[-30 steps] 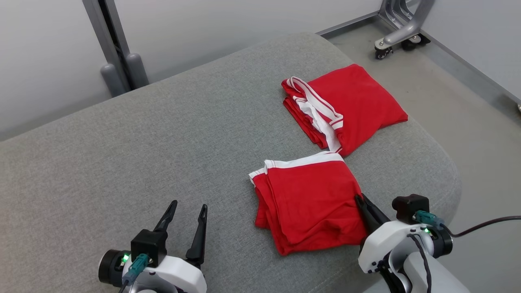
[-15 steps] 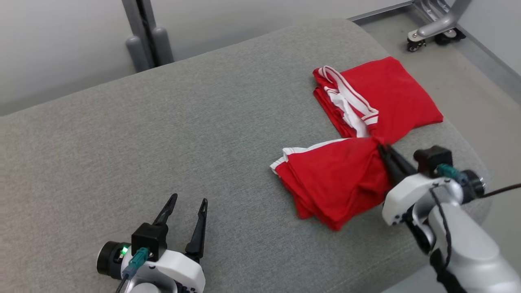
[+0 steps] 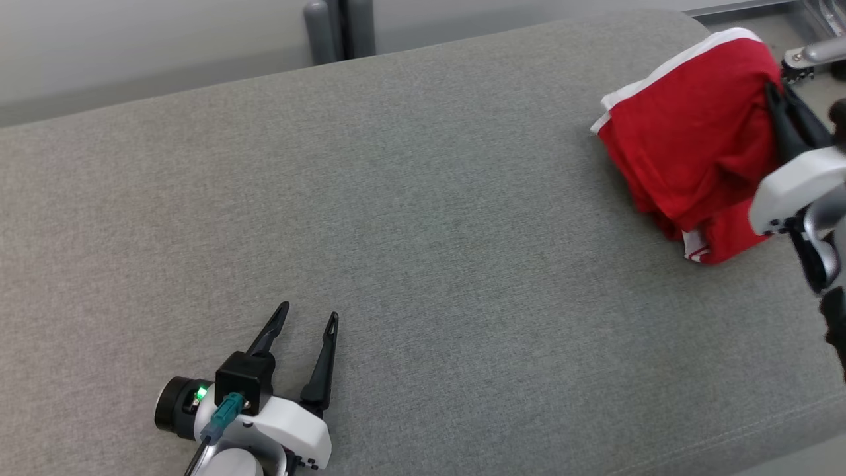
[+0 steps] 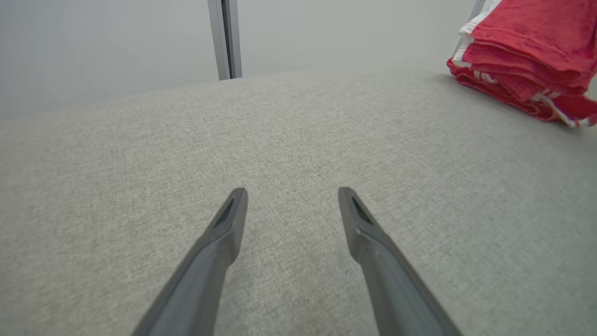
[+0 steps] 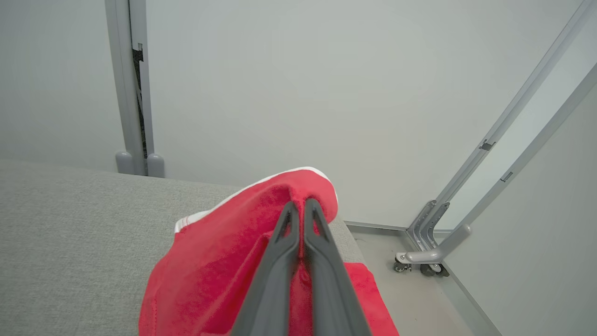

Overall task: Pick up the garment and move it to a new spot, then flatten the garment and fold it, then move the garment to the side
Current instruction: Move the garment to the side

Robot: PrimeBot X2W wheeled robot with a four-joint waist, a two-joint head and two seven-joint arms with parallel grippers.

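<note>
Two grippers are before you. Your right gripper [image 3: 774, 92] is pinched tight on the folded red garment [image 3: 687, 125], white-edged, at the far right end of the grey cushion [image 3: 423, 231]. Its fingers bite the garment's right side, and the cloth hangs bunched from them above another red cloth [image 5: 368, 294] lying flat by the cushion's right edge. Whether the two cloths touch, you cannot tell. Your left gripper [image 3: 309, 311] sits low at the near left, fingers spread wide and empty, well apart from the garment.
</note>
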